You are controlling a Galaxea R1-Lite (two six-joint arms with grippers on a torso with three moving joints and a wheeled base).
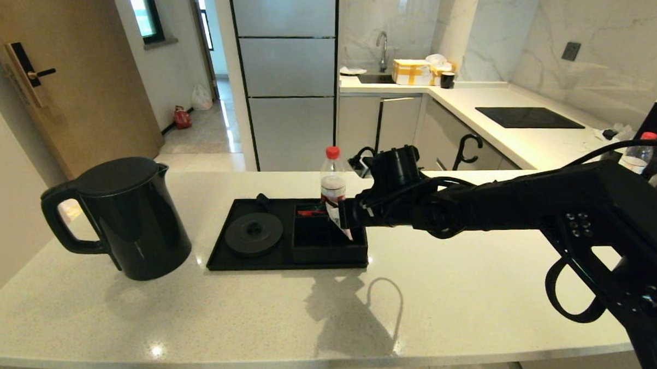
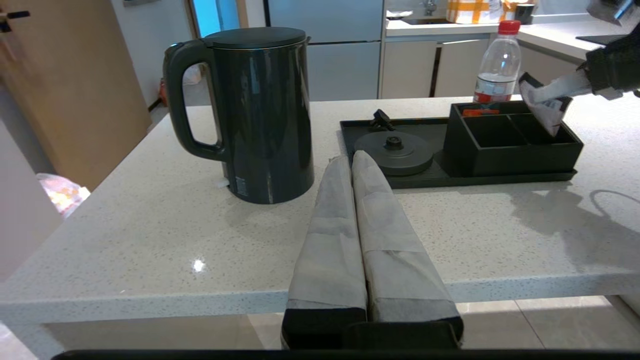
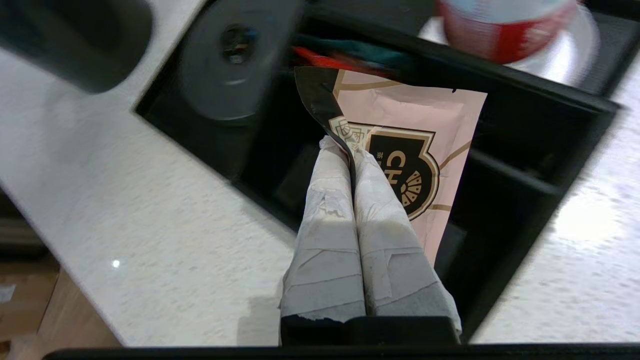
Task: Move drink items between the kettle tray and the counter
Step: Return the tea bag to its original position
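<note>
Right pincer (image 3: 352,160) pinches sachet (image 3: 415,165), seemingly long axis slanting down into tray (image 1: 260,261).

The pink sachet (image 3: 400,150) bears a dark shield-shaped logo with pale letters "CH", the rest covered by the gripper fingers (image 3: 385,215); smaller marks above them are too small to read. The bottle label (image 1: 333,189) cannot be read

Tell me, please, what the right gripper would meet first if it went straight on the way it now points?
Probably the kettle tray: the right gripper, shut on the pink sachet, aims down into a square compartment, so the sachet would likely touch its floor first. Depth is unclear.
</note>
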